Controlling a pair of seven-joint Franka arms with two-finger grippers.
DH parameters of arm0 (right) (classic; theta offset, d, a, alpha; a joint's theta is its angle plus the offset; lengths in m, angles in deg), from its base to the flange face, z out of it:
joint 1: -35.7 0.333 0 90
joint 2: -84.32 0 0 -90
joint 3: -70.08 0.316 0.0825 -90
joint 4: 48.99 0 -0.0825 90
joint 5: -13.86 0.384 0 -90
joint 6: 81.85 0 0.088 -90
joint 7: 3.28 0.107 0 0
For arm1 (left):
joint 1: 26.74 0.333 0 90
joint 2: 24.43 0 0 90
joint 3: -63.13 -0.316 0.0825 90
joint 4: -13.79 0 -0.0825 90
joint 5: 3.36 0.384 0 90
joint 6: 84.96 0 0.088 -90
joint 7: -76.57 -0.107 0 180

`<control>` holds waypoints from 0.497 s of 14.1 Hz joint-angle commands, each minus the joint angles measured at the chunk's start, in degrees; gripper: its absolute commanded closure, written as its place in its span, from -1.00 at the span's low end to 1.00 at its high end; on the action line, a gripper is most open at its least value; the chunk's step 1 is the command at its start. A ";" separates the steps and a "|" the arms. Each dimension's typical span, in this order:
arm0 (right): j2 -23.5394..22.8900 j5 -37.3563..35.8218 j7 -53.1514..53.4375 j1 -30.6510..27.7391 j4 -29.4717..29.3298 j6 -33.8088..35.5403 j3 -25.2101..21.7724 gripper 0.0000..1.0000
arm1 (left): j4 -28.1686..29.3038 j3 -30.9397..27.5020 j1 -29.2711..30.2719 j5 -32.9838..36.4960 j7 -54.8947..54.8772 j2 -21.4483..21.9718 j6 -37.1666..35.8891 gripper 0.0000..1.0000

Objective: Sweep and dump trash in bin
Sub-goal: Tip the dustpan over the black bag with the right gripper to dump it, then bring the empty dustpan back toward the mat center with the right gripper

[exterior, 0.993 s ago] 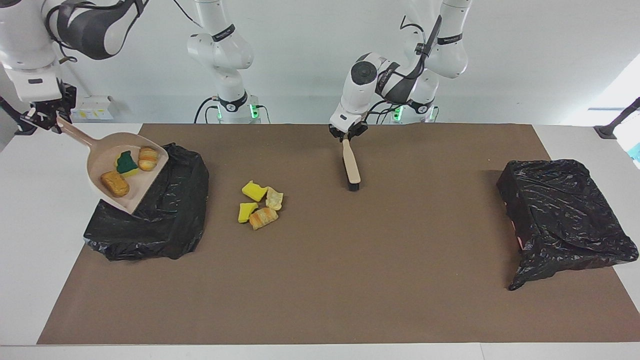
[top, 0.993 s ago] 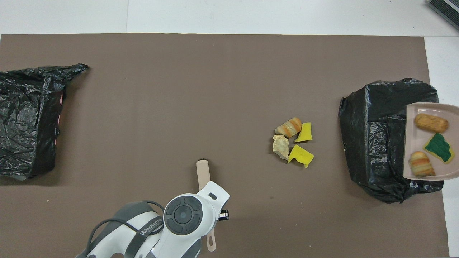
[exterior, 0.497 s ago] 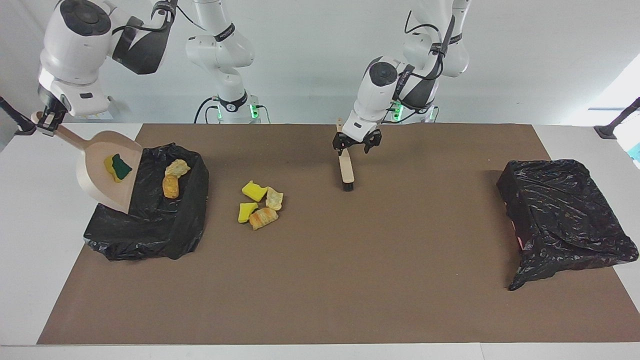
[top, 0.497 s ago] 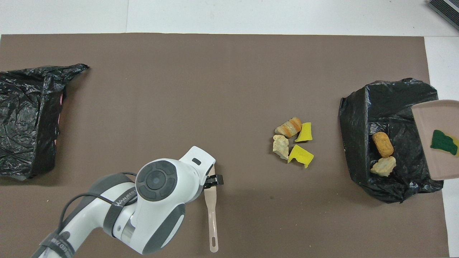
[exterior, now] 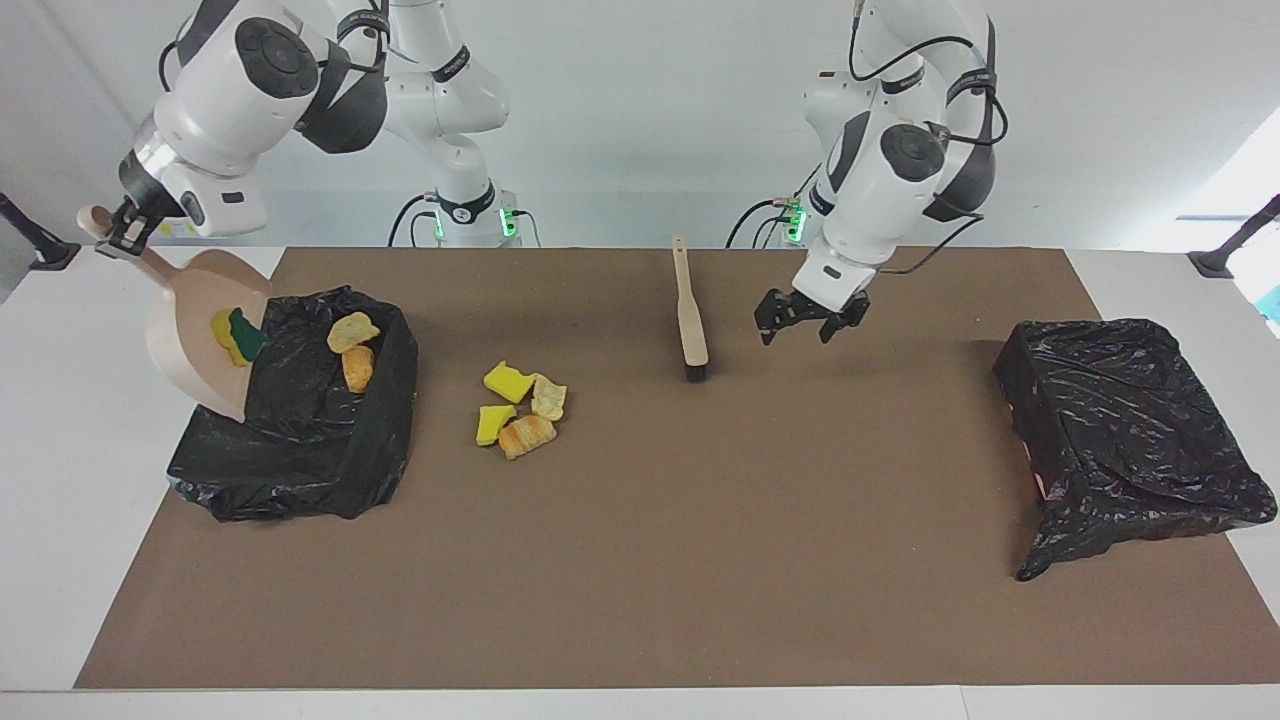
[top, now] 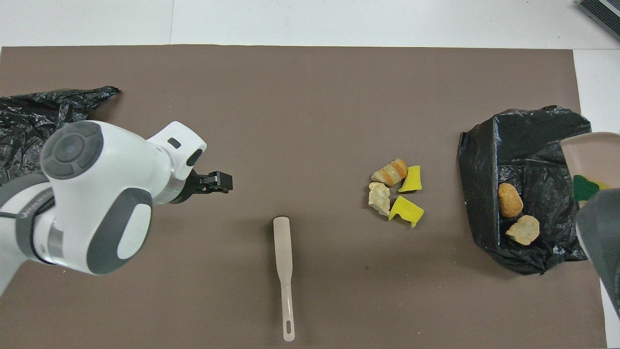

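Seven pieces of trash are in sight. Four lie in a tight cluster on the brown mat (exterior: 640, 560) that covers the white table (exterior: 60, 520): two bright yellow sponge chunks (exterior: 510, 381) (exterior: 492, 423) and two tan, bread-like lumps (exterior: 548, 396) (exterior: 526, 436). Two more bread-like lumps (exterior: 353, 332) (exterior: 358, 367) rest inside the black-bag-lined bin (exterior: 300, 440) at the right arm's end of the table. The seventh piece, a yellow sponge with a dark green face (exterior: 236, 335), sits in the beige plastic dustpan (exterior: 190, 340), which is tipped steeply over that bin's edge.

The right hand (exterior: 122, 230) is closed tight on the dustpan's handle, above the table's edge beside the bin.

One beige brush with black bristles (exterior: 690, 312) lies flat on the mat, held by nobody, bristle end away from the robots and handle toward them.

The left hand (exterior: 808, 322) hangs over bare mat just beside the brush, toward the left arm's end, its fingers spread wide and holding nothing.

A second bin wrapped in black plastic (exterior: 1130, 430) stands at the left arm's end of the table; nothing shows inside it.
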 commanded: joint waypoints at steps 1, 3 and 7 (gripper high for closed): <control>1.15 -1.17 1.58 1.91 0.12 4.21 1.47 1.00 | -5.20 0.61 4.39 4.05 -6.28 -1.35 -4.62 -1.00; 1.42 -3.71 -0.69 2.00 0.21 3.25 1.66 1.00 | -8.54 0.61 8.08 4.15 -11.81 -1.00 -8.74 -1.00; 1.51 -3.37 2.35 2.09 0.30 6.05 3.58 1.00 | -15.58 0.61 15.03 4.06 -20.09 -1.00 -17.45 -1.00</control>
